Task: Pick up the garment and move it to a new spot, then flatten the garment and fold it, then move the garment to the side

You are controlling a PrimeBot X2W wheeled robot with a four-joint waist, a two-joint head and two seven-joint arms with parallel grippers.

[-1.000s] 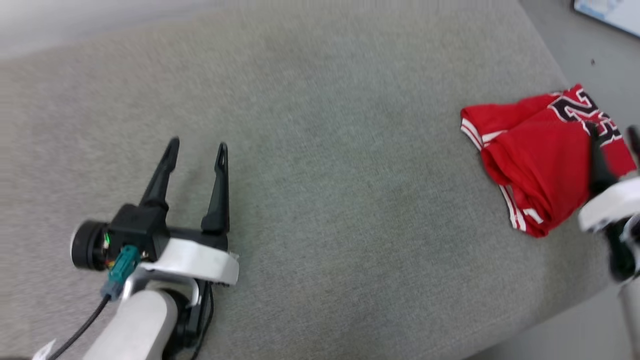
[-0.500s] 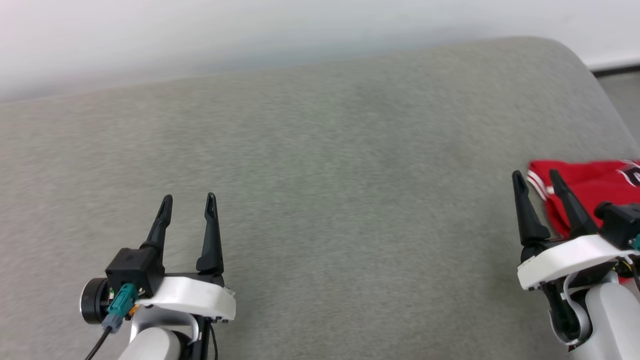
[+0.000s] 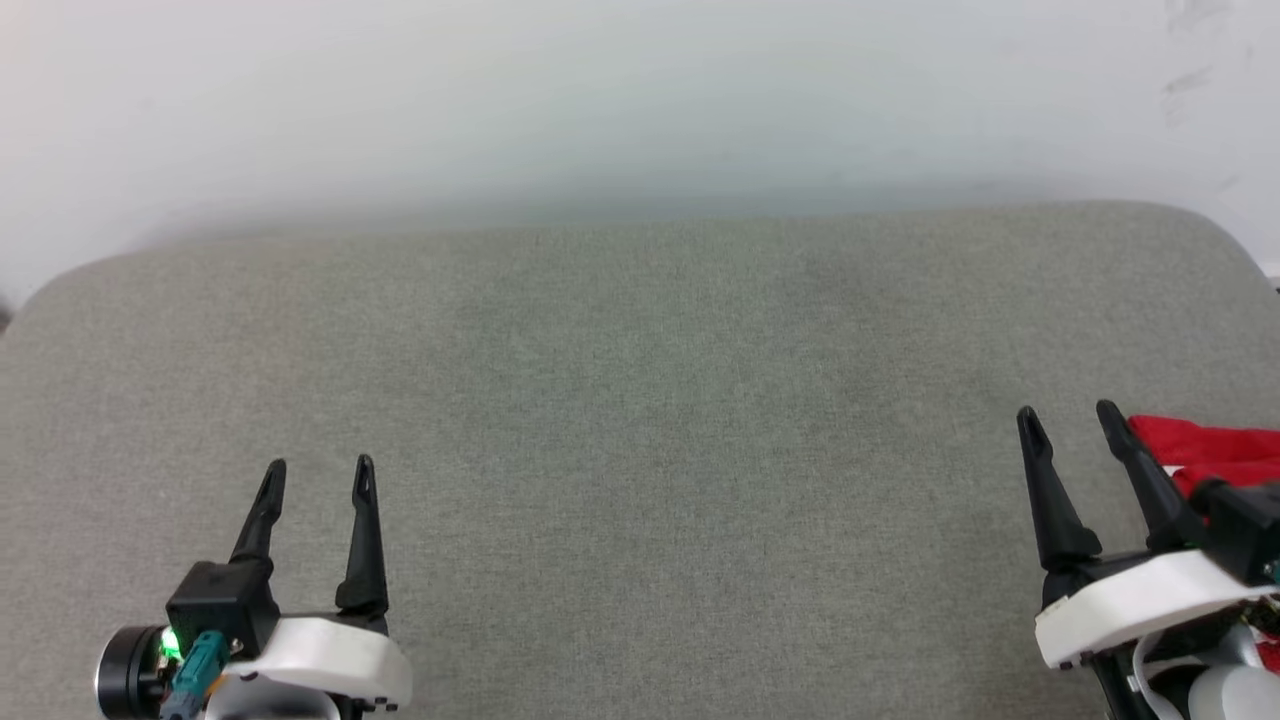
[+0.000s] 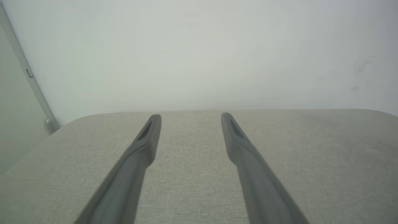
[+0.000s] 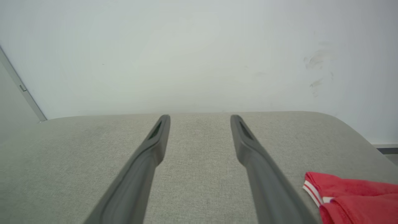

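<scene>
Garment [image 3: 1220, 445] folded at right edge of grey cushion [image 3: 640, 400], just beside right claw [image 3: 1065, 410]. Left claw [image 3: 319, 463] well apart. Both spread wide, holding nothing.

Open grey cushion [image 3: 640, 400] ahead; red garment [image 3: 1222, 447] at its right edge.
</scene>
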